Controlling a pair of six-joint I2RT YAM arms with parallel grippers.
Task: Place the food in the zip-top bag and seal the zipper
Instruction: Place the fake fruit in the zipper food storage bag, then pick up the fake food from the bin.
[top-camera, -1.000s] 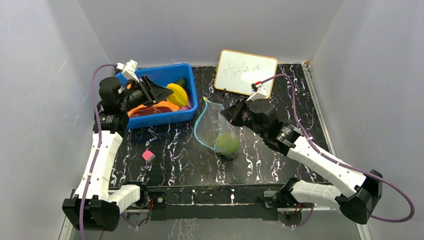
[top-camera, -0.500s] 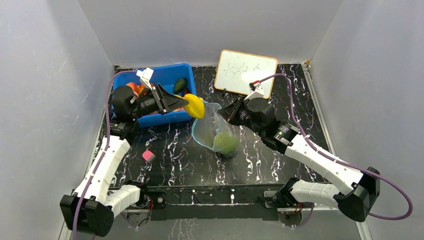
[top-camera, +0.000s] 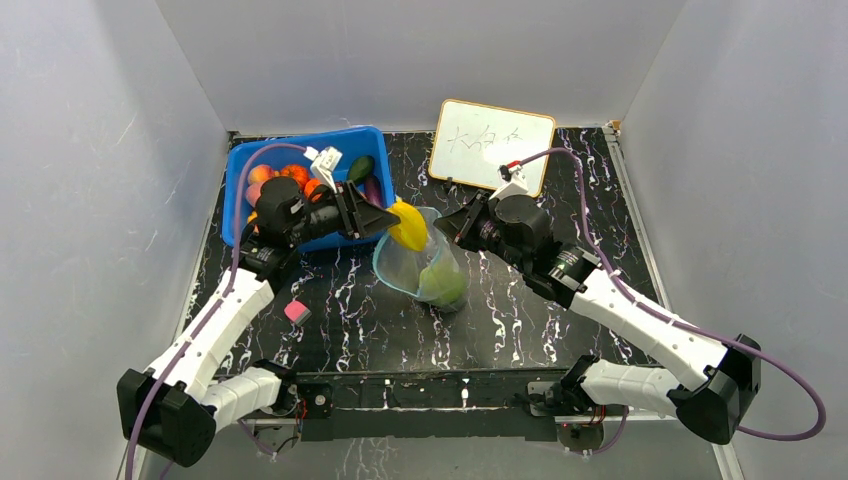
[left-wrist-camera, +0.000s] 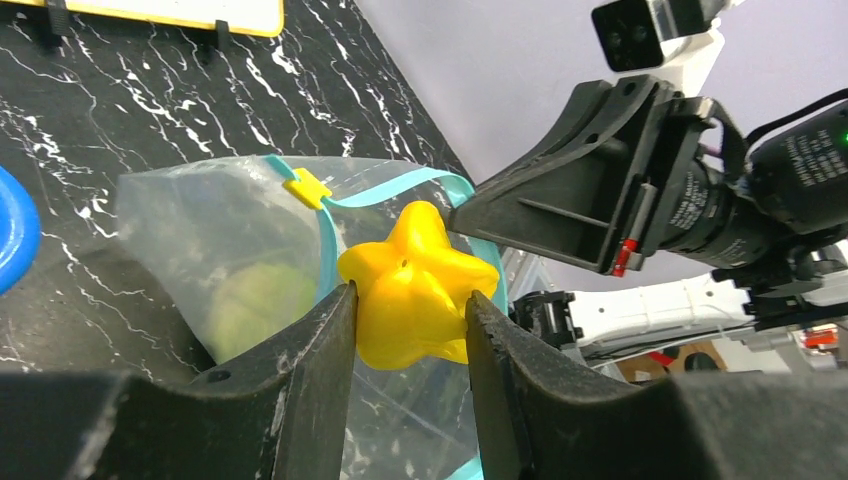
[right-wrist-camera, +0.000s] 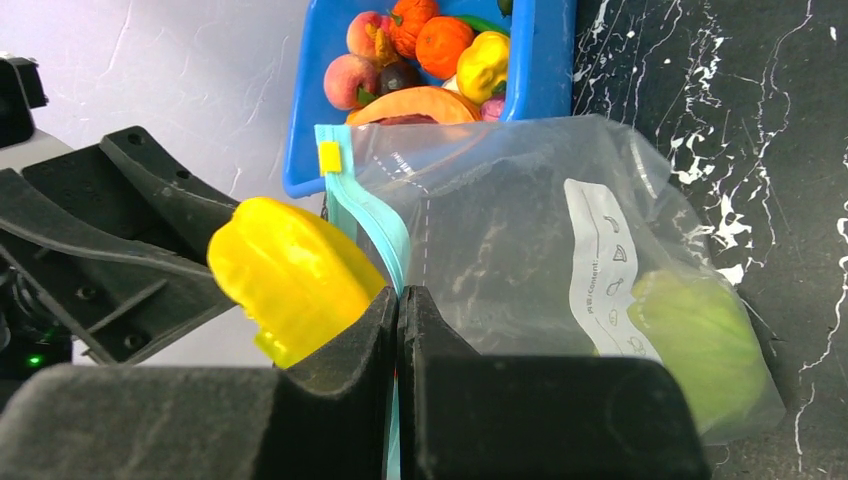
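Note:
My left gripper (top-camera: 392, 222) (left-wrist-camera: 410, 315) is shut on a yellow lobed toy fruit (top-camera: 408, 224) (left-wrist-camera: 418, 287) (right-wrist-camera: 290, 277), held at the open mouth of the zip-top bag (top-camera: 420, 262) (left-wrist-camera: 215, 245) (right-wrist-camera: 510, 230). The bag's teal zipper (left-wrist-camera: 395, 193) (right-wrist-camera: 365, 215) carries a yellow slider. My right gripper (top-camera: 452, 226) (right-wrist-camera: 398, 300) is shut on the zipper edge, holding the mouth up. A green round fruit (top-camera: 442, 285) (right-wrist-camera: 700, 345) (left-wrist-camera: 255, 305) lies inside the bag.
A blue bin (top-camera: 240, 180) (right-wrist-camera: 545, 60) behind the left arm holds more food: peaches, orange pieces, a yellow piece, an orange-and-dark-red slice (right-wrist-camera: 415, 103). A small pink cube (top-camera: 297, 311) lies on the black marbled table. A whiteboard (top-camera: 492, 143) leans at the back.
My left arm has carried the yellow fruit from over the blue bin rightward to the bag's mouth. The right gripper has kept its hold on the bag edge, which shifted slightly.

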